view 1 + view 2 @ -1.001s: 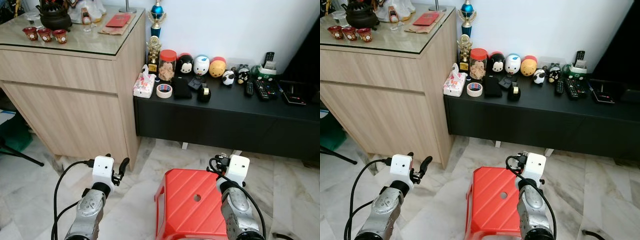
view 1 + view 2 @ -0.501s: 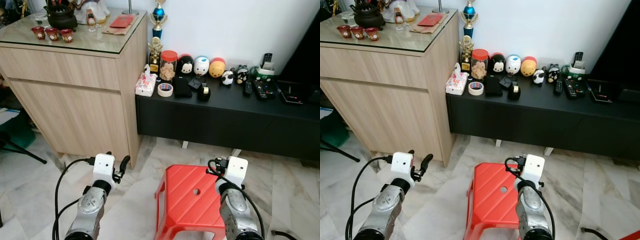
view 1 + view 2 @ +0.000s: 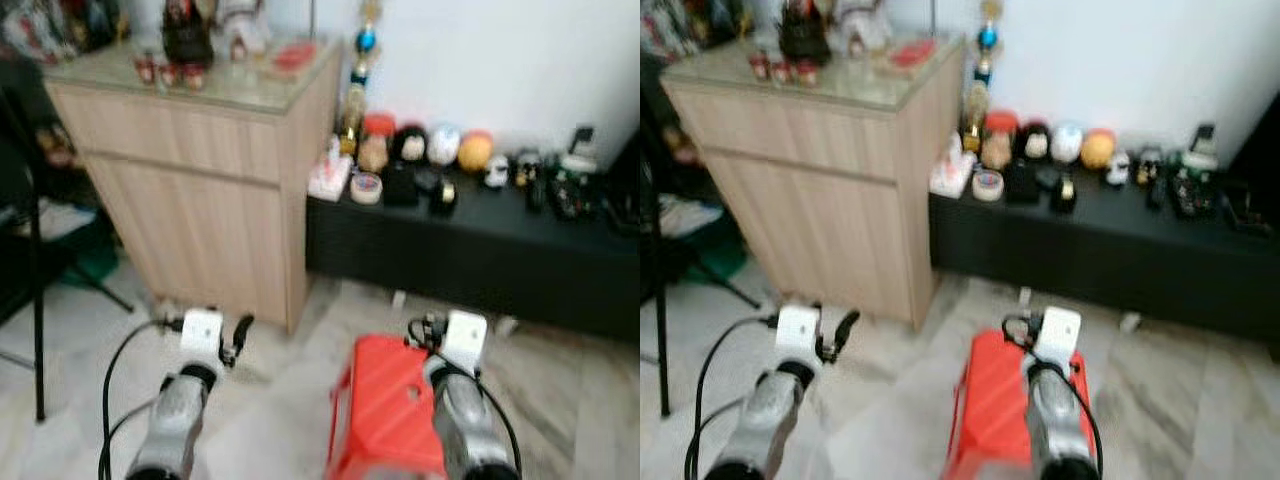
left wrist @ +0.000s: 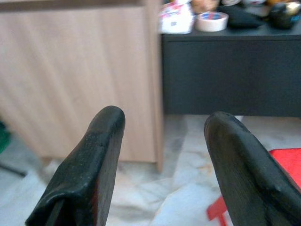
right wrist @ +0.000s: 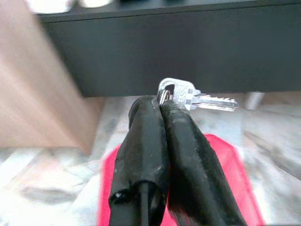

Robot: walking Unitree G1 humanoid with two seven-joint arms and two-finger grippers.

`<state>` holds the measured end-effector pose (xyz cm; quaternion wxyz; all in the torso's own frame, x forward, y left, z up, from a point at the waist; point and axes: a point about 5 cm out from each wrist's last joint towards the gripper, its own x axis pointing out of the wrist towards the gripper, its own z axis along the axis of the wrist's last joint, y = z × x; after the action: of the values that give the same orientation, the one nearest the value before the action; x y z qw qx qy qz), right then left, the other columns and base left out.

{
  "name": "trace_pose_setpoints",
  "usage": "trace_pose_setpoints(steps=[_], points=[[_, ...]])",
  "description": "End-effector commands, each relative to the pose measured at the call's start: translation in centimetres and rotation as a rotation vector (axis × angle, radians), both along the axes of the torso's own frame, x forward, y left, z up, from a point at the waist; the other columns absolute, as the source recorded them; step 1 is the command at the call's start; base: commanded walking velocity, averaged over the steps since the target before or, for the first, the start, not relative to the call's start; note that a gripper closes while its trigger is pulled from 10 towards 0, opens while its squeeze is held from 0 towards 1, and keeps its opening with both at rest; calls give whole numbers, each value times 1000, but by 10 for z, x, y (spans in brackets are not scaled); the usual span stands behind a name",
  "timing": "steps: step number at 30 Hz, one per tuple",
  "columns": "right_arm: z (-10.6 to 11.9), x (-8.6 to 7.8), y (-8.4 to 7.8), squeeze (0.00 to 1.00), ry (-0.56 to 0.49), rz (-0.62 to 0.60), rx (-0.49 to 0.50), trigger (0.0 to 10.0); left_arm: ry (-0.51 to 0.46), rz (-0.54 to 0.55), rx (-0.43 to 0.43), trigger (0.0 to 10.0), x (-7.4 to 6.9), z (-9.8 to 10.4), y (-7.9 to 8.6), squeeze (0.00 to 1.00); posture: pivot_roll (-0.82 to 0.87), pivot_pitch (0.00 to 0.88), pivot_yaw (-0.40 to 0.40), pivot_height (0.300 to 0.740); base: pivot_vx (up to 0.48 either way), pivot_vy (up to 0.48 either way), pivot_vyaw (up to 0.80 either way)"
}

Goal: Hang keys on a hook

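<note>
Backing off blurs the view, red stool at six o'clock; right gripper jaws grasp the keys, left gripper released, no hook found yet.

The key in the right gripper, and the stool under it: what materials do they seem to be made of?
The key, pinched at its head by the right gripper, looks like metal with a bright silvery finish: it glints and has a cut, toothed blade. The stool looks like moulded plastic, glossy red, with ridges across its seat; blur leaves that less certain.

Left gripper fingers apart; right gripper fingers pressed together, both arms low.
</note>
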<state>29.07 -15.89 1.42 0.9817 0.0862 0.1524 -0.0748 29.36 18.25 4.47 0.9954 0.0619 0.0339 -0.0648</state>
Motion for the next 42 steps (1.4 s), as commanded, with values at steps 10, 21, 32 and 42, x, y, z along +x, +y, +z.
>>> trace_pose_setpoints(steps=[10,21,32,42], points=[[-4,-2,-2,0,26,-22,10,10000,-4,-4,8,10000,-1,0,1,0,22,0,-55,740,-48,0,0],[-6,-4,-2,0,32,-31,5,10000,-7,-5,5,10000,-1,1,1,0,23,1,-52,740,-225,0,0],[-5,-3,0,0,35,-26,10,10000,-8,-8,6,10000,-1,1,1,0,28,6,-50,740,-256,0,0],[-5,-3,-2,0,35,-37,10,10000,-9,-14,3,10000,-1,2,-1,0,27,9,-49,740,-256,0,0]])
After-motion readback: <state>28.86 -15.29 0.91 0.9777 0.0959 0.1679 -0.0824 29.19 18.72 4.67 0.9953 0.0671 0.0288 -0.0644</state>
